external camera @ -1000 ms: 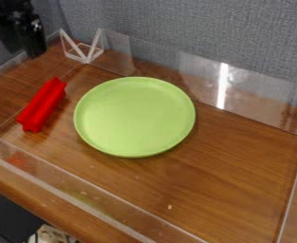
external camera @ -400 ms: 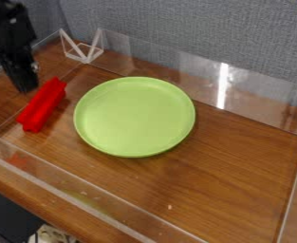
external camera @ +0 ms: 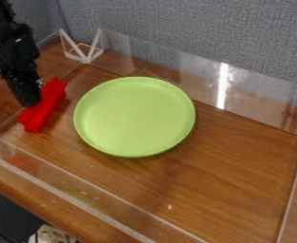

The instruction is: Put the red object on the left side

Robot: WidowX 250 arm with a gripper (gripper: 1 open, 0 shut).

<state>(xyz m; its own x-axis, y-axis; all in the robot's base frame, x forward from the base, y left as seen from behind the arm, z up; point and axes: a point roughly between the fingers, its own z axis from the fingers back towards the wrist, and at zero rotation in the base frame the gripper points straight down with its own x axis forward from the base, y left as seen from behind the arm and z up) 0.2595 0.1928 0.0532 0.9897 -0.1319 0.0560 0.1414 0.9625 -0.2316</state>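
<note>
The gripper (external camera: 27, 94) has dropped onto the red object (external camera: 42, 106).

Soft, even light fills the scene. The glossy bench (external camera: 227, 161) shows pale sheen right of the pincer (external camera: 29, 95), and the clear walls (external camera: 220, 81) catch white glare. The picture is coarse; the dark pincer lacks detail.

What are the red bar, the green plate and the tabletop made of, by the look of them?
Red bar: probably plastic; even bright colour, smooth faces.
Green plate: likely plastic too; uniform lime colour, soft matte sheen, thin raised rim.
Tabletop: wood or a wood-look veneer; brown grain streaks under a glossy finish that reflects light.
Walls: clear plastic, perhaps acrylic; see-through with bright edges.
</note>
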